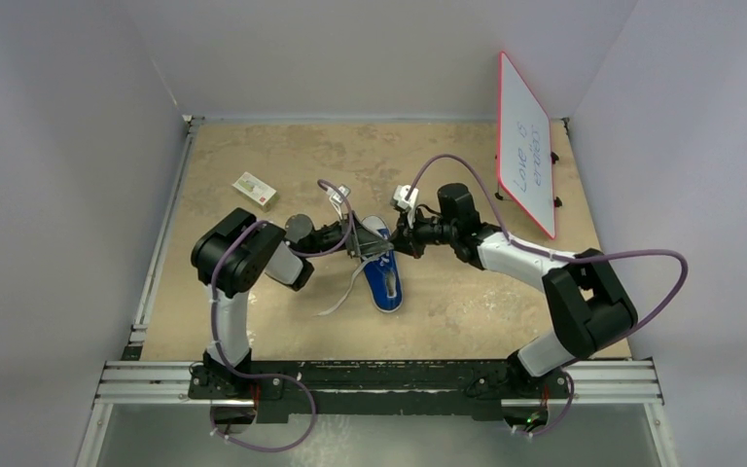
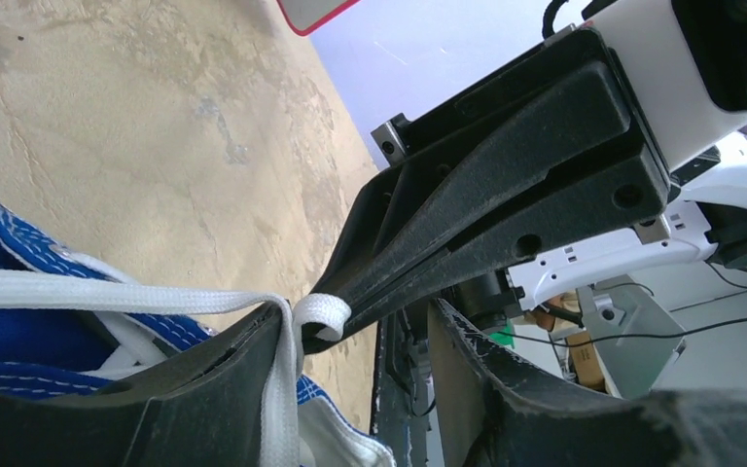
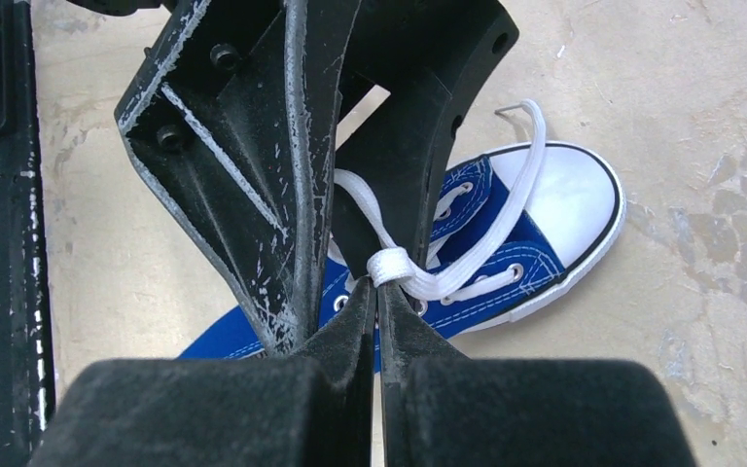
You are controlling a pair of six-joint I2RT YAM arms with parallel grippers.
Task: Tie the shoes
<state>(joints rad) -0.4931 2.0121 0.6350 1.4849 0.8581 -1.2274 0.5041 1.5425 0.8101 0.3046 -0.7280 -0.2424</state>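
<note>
The blue sneaker lies mid-table, its white toe cap pointing away from the arms. It also shows in the right wrist view and the left wrist view. My right gripper is shut on a folded loop of white lace just above the eyelets. My left gripper is open around that spot. The lace drapes over the tip of one of its fingers. Both grippers meet over the shoe's tongue, left and right. A loose lace end trails left of the shoe.
A small white-and-red box lies at the back left. A red-edged whiteboard leans at the back right. Grey walls enclose the table on three sides, and a metal rail runs along the near edge.
</note>
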